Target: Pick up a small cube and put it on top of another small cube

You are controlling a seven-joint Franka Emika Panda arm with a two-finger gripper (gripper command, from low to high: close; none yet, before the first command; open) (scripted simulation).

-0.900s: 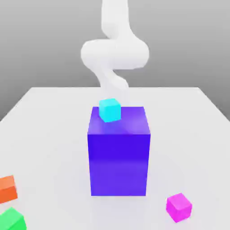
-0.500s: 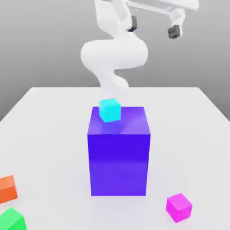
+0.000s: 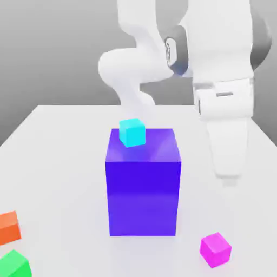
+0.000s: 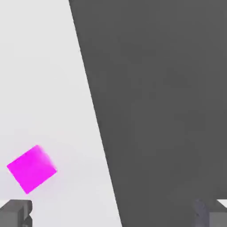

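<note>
Dark grey fingertips (image 4: 16, 213) sit at the two lower corners of the hand view, spread as wide as they go with nothing between them, so my gripper (image 4: 113, 215) is released and empty. Just above the fingertip at lower left lies the small magenta cube (image 4: 32, 169), turned at an angle to the line between the fingers and well off to that side instead of centred in the gap. Much of that view to the right is dark floor past the white table (image 4: 44, 66) edge.

In the exterior view the magenta cube (image 3: 216, 250) rests on the table at lower right, near the front edge, with the hand hanging above and behind it. The tall blue-violet block (image 3: 143, 184) stands in the middle with a cyan cube (image 3: 132, 132) on its top near the back left corner. An orange cube (image 3: 9, 227) and a green cube (image 3: 13, 264) sit at lower left.

My worries: if I descend from here, one finger could land on the cube or shove it toward the edge, since it is off-centre. Its rotation means the pads may catch corners, so it could twist or pop out. Carrying it over, I could clip the tall block and jolt the cyan cube.
</note>
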